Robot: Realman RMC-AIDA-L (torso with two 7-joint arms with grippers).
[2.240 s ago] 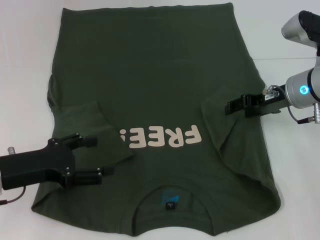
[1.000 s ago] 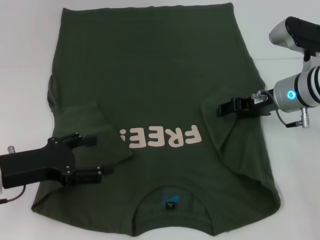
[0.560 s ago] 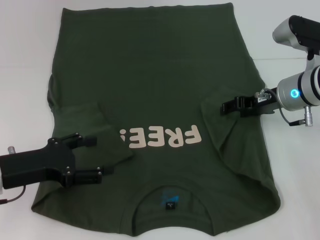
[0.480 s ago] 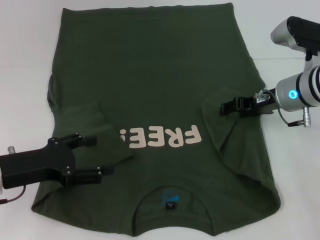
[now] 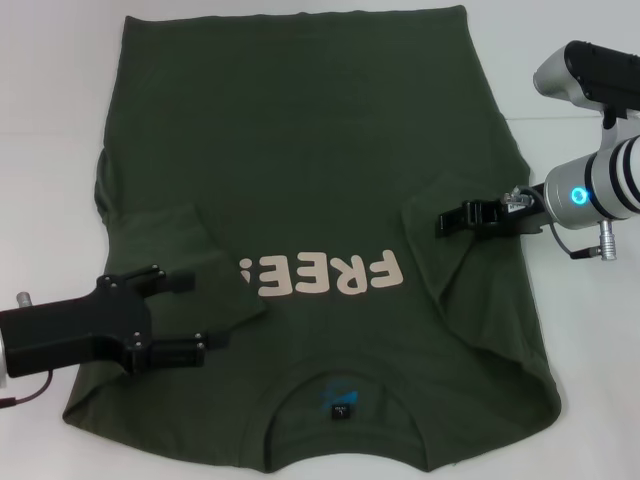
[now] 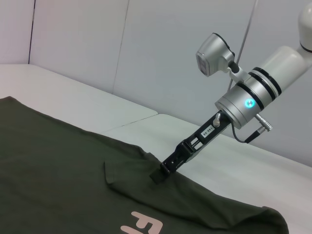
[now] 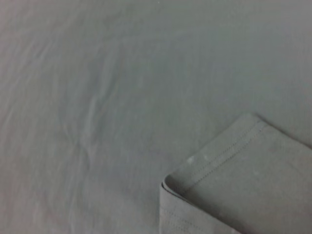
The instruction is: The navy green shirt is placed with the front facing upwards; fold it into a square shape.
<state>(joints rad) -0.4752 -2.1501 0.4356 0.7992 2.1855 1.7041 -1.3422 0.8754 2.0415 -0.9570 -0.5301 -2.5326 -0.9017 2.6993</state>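
Both grippers sit low over the shirt [image 5: 310, 150], which lies spread front-up on the white table [image 5: 50, 120], its collar [image 5: 343, 395] toward the robot and its hem at the far side. Its cream "FREE!" lettering [image 5: 325, 274] runs across the chest, and a blue label shows inside the collar. Each short sleeve is already folded inward onto the body of the shirt: the left one [image 5: 205, 265] ends beside the lettering's exclamation mark, and the right one [image 5: 440, 235] ends beside the letter F. The left gripper [image 5: 195, 312] is over the shirt's left shoulder area, above the folded left sleeve; its two black fingers are spread well apart and nothing is between them. The right gripper [image 5: 445, 220] reaches in from the shirt's right edge, with its tip on the folded right sleeve; in the left wrist view the same gripper [image 6: 160, 174] meets the cloth at the sleeve's fold, but whether its fingers are parted or pinching fabric cannot be told. The right wrist view shows only green cloth, with the stitched corner of the sleeve's hem [image 7: 214, 161] lying on top of the shirt's body.
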